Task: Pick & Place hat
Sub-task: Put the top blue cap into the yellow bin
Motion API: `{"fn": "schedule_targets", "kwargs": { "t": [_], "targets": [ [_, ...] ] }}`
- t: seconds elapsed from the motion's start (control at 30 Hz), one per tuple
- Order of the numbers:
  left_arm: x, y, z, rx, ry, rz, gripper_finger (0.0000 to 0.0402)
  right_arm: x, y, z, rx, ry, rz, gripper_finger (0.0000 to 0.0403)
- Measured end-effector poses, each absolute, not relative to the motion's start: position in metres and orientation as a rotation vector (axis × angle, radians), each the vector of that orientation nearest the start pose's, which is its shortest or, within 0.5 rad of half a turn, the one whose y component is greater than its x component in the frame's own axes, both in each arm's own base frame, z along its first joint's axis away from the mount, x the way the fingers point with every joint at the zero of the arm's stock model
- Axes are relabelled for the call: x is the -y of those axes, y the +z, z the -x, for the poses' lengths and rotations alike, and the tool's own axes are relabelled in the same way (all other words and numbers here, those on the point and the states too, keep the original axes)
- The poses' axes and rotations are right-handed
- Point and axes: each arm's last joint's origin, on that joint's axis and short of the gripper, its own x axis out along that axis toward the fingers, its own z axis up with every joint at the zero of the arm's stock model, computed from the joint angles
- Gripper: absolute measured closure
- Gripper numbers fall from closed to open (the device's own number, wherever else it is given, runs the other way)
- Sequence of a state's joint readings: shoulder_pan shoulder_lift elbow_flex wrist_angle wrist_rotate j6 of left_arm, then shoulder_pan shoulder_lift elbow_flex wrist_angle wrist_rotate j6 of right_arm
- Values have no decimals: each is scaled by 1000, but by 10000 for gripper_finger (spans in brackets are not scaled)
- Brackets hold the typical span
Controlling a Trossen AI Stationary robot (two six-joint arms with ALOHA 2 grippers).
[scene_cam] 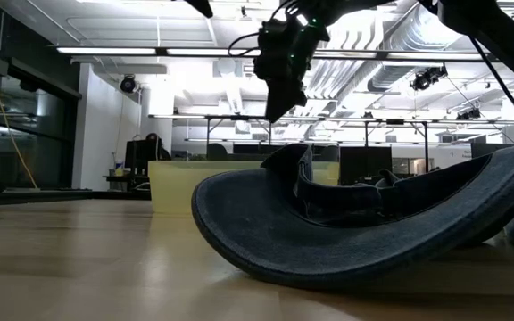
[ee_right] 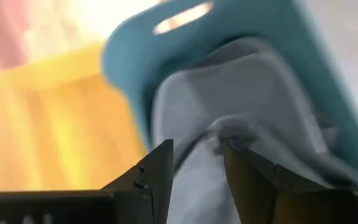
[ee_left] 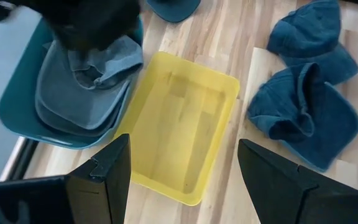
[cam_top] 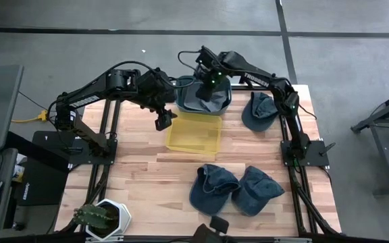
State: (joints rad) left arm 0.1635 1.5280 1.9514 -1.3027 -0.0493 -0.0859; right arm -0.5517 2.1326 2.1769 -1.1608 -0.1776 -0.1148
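A teal bin (cam_top: pixel 203 96) at the table's far edge holds grey-blue hats (ee_left: pixel 82 87); the top one lies crumpled. My right gripper (cam_top: pixel 209 85) hangs above this bin, fingers pointing down with a narrow gap, and the top hat (ee_right: pixel 229 99) shows beyond them; in the low view nothing hangs from the right gripper (scene_cam: pixel 273 114). My left gripper (cam_top: pixel 163 121) is open and empty above the far left corner of the yellow tray (cam_top: pixel 194 132). One blue hat (cam_top: pixel 258 111) lies at the far right, and two blue hats (cam_top: pixel 215 187) (cam_top: pixel 256 191) lie near the front edge.
The yellow tray (ee_left: pixel 185 134) sits just in front of the bin. A potted cactus (cam_top: pixel 98 217) stands at the near left corner. In the low view a hat (scene_cam: pixel 355 223) lies close to the camera and hides much of the table behind it.
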Motion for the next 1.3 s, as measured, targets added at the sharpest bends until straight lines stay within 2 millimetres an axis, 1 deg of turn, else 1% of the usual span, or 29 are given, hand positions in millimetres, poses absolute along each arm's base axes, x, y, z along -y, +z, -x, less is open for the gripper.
{"fn": "schedule_targets", "kwargs": {
  "t": [0.13,0.27,0.47,0.8,0.9,0.97,1.07,1.2,1.3],
  "targets": [
    [-46,448,-265,-869,259,117,166,222,308,-370,-1215,-277,-276,275],
    [-46,448,-265,-873,279,107,166,218,317,-354,-1290,-289,-292,284],
    [-47,448,-265,-873,279,107,166,223,335,-333,-1272,-316,-325,290],
    [-47,452,-270,-804,282,104,166,229,369,-286,-1262,-398,-380,291],
    [-49,450,-279,-792,270,102,166,229,377,-276,-1257,-428,-403,291],
    [-49,444,-285,-815,262,99,166,228,381,-269,-1247,-475,-418,291],
    [-51,437,-296,-836,249,84,166,223,379,-254,-1253,-512,-462,291],
    [-52,431,-306,-841,230,72,166,213,356,-232,-1287,-588,-549,291],
    [-53,428,-314,-822,190,72,166,199,340,-215,-1227,-656,-615,291]
  ]
}}
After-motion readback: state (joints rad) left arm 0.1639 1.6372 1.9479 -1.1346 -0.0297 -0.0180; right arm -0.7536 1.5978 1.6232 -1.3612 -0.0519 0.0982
